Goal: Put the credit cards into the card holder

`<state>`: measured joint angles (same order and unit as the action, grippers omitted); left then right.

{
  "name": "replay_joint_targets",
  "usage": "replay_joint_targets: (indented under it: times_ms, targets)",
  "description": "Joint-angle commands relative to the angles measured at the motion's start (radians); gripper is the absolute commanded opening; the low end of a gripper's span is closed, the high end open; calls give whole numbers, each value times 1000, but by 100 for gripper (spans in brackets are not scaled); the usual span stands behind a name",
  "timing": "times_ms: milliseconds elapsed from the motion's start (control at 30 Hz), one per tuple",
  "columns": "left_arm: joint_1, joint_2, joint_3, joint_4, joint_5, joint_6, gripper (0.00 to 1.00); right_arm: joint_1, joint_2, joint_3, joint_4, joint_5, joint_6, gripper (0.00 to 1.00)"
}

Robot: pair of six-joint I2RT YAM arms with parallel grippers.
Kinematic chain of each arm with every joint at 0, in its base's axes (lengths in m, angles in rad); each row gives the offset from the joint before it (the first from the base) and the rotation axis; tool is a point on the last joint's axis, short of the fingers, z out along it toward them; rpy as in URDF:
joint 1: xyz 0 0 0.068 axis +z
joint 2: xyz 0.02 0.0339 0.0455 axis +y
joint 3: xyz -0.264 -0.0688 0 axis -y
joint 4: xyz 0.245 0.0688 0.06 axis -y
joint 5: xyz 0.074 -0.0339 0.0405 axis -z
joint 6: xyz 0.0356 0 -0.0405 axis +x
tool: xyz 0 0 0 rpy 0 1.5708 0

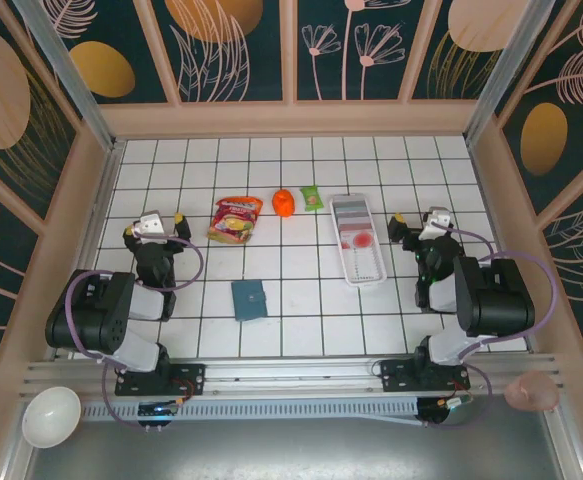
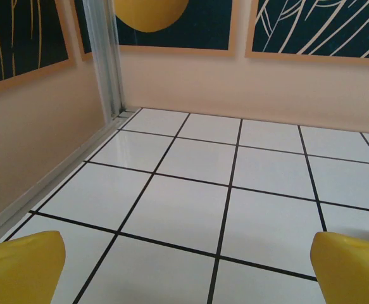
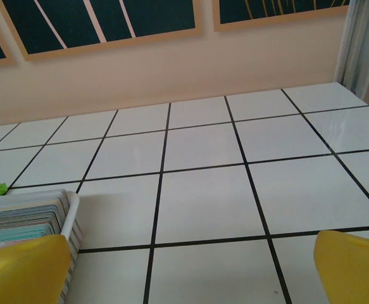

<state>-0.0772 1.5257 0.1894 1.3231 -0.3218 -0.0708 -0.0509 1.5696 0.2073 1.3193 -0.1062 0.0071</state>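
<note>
Bright, even overhead light (soft shadows), sharp focus, faint tile glare

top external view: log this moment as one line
left gripper open, empty | right gripper open, empty | pale grey credit cards in long white tray | dark teal card holder untouched, apart from tray

On the tiled counter (image 1: 301,290) — a red-yellow snack bag (image 1: 235,220) at eleven o'clock, an orange object (image 1: 283,203) and a green packet (image 1: 312,198) at twelve, a white tray (image 1: 363,268) at one.

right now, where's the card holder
In the top view the card holder lies flat near the front middle, nearer than the red snack packet and left of the white tray.
</note>
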Motion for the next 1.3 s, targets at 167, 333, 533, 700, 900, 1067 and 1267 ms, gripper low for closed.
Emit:
replay_joint_targets:
  times_ms: [167, 333, 533, 700, 900, 1067, 1267]
  targets:
    - [8, -2, 18, 17, 8, 4, 99, -3, -6, 12, 5, -3, 4, 99]
    - [8, -2, 19, 16, 7, 2, 99, -3, -5, 12, 5, -3, 4, 99]
    - [8, -2, 18, 16, 7, 3, 99, -3, -6, 12, 5, -3, 4, 99]
    - [8, -2, 19, 16, 7, 3, 99, -4, -6, 13, 5, -2, 4, 99]
    - [8, -2, 18, 16, 8, 2, 99, -3, -6, 13, 5, -3, 4, 99]
    - [8, -5, 11, 29, 5, 4, 99, -3, -6, 11, 8, -2, 4, 99]
    - [7, -214, 11, -186, -16, -30, 99, 33, -195, 57, -238, 118, 11, 99]
